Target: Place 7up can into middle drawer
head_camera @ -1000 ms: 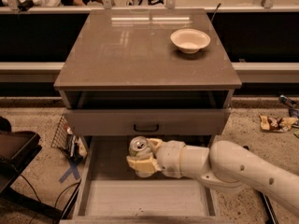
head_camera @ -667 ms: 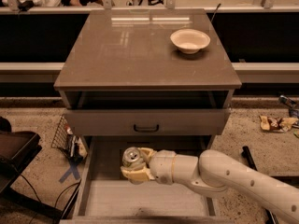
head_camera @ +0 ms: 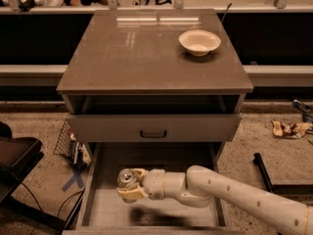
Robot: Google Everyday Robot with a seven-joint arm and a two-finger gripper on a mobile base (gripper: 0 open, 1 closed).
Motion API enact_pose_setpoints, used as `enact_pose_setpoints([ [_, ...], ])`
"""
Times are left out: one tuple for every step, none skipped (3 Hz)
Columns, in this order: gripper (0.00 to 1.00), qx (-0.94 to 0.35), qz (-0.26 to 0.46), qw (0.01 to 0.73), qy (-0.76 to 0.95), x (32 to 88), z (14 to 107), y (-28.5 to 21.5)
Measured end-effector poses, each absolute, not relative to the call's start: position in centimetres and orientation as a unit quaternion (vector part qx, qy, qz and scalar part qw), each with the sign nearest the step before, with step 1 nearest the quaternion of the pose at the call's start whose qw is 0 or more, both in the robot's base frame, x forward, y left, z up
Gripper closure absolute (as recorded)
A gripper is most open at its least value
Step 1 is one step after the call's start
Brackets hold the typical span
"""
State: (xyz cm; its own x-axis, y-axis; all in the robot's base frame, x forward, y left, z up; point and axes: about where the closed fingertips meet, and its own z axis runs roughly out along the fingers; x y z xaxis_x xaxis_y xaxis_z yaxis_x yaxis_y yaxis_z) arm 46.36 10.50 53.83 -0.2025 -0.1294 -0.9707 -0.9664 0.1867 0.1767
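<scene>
Gripper (head_camera: 128, 185): mine, low over the left side of the open middle drawer (head_camera: 166, 156), my jaws clamped on the 7up can (head_camera: 126, 176), silver top showing. White bowl (head_camera: 199, 41): on the table (head_camera: 137, 58), far right corner, well apart.

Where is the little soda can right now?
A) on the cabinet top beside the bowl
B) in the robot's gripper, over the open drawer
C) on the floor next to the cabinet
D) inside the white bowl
B: the gripper is closed on the 7up can over the floor of the middle drawer, well away from the white bowl on the cabinet top.
</scene>
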Motion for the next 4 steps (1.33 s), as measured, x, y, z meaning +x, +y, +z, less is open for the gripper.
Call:
enact_pose_setpoints([
  [1.00,-0.446,0.473,0.437,0.622,46.7,50.5,12.7],
  [1.00,-0.452,0.484,0.433,0.611,47.2,48.1,14.7],
  [1.00,-0.451,0.495,0.444,0.595,47.6,46.2,16.0],
  [1.00,-0.455,0.498,0.453,0.583,47.6,44.8,16.9],
])
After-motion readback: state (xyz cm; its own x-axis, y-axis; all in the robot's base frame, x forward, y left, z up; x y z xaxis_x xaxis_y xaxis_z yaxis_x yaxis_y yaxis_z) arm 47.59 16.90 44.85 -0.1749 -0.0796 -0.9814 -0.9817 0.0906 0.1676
